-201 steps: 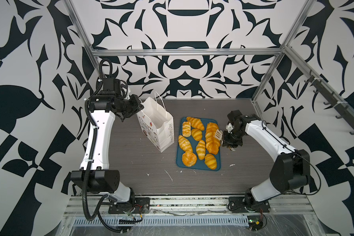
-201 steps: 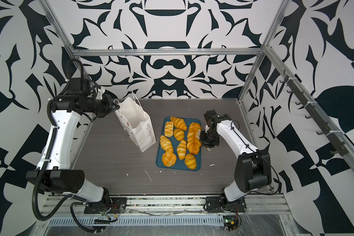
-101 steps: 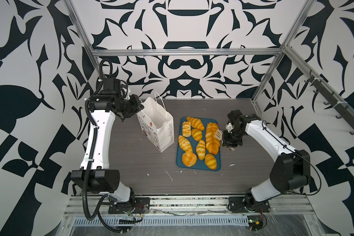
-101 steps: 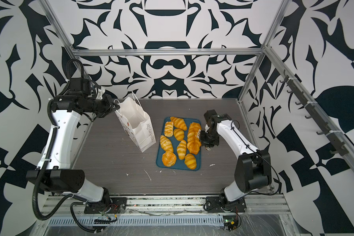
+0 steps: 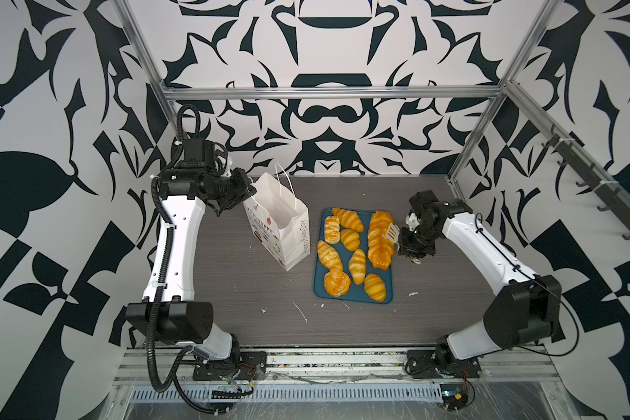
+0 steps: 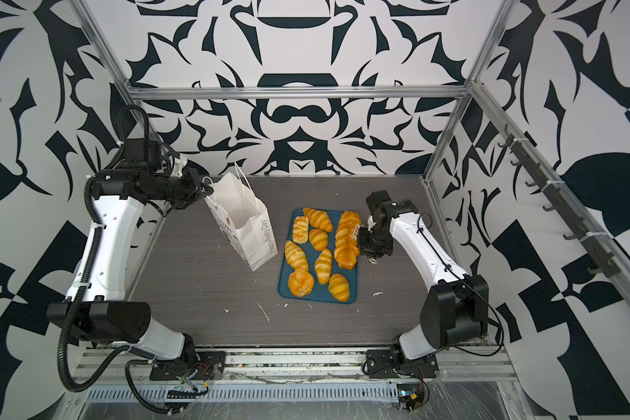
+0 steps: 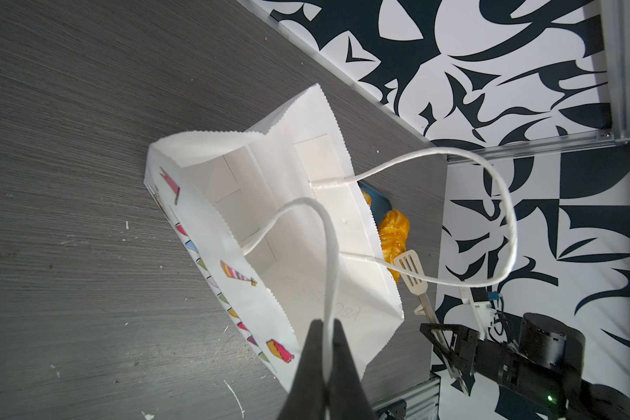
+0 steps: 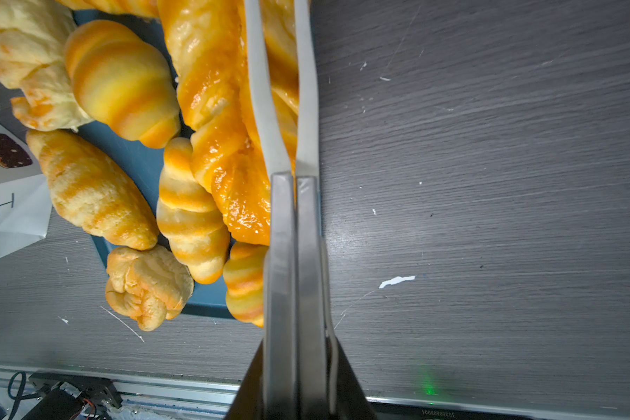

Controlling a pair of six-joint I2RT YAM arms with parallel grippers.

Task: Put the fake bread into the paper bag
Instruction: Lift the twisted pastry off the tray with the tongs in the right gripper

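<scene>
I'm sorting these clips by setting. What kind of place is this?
Most likely a robot test cell, not a bakery: a left arm and right arm, an aluminium frame around black-and-white patterned walls, and toy pastries on a blue tray.

On my feed the tall white paper bag (image 5: 291, 232) shows small pink, orange, blue and green prints and grey lettering; its thin cord handles (image 7: 331, 276) are white too. The glossy toy pastries (image 5: 357, 265) are golden-orange, the croissants (image 5: 374, 287) banded paler yellow, the long braided loaf (image 5: 379, 240) deepest orange. I see a flat teal-blue tray (image 5: 353, 296), silver metal tongs (image 8: 306, 254) with off-white slotted tips, a dark grey wood-grain tabletop (image 5: 251, 291) flecked white, and walls (image 5: 324, 54) patterned black on white.
</scene>
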